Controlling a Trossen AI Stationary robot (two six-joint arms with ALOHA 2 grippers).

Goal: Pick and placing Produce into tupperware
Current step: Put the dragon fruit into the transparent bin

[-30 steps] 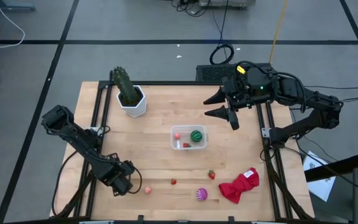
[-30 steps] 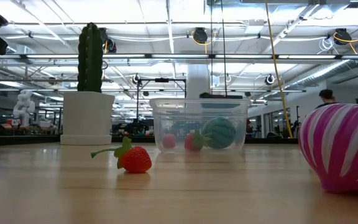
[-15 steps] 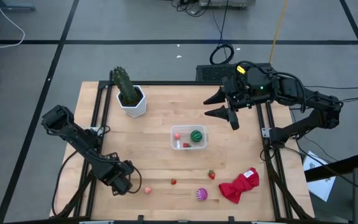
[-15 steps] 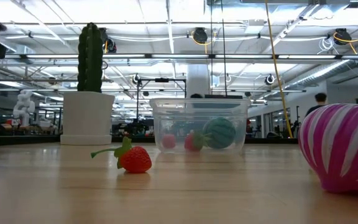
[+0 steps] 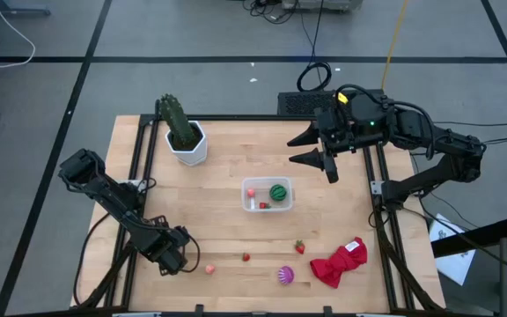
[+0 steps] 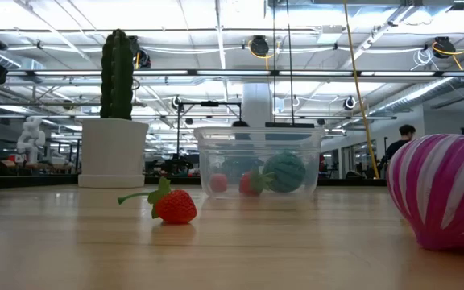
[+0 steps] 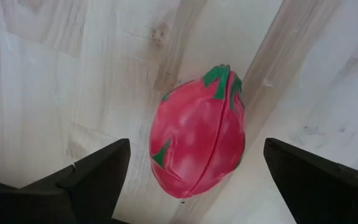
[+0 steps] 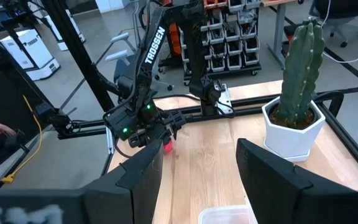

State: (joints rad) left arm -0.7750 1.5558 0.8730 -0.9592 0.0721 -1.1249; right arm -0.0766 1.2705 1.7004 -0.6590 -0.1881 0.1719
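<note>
The left gripper (image 5: 183,261) hangs low over the near left corner of the wooden table (image 5: 227,189), its arm stretched flat along the left edge; in the left wrist view its two dark fingers (image 7: 98,174) stand wide apart on either side of a pink fruit piece with green tips (image 7: 197,130), gripping nothing, the piece lying on the boards between them. From above that pink piece (image 5: 209,269) is hidden under the gripper, and a small strawberry (image 5: 246,257) lies a little further along the near edge. Toward the far left a green cactus in a white hexagonal pot (image 5: 183,132) stands upright. At the table's middle the clear tupperware (image 5: 268,195) holds a green striped ball (image 5: 277,192), a small red piece (image 5: 263,205) and a pink bit (image 5: 250,192). Near the front, a second strawberry (image 5: 299,247) and a purple striped piece (image 5: 285,276) lie outside the tub, next to a crumpled red cloth (image 5: 340,261). The right gripper (image 5: 308,149) hovers over the far right of the table, arm folded back at the elbow, its fingers parted and empty
</note>
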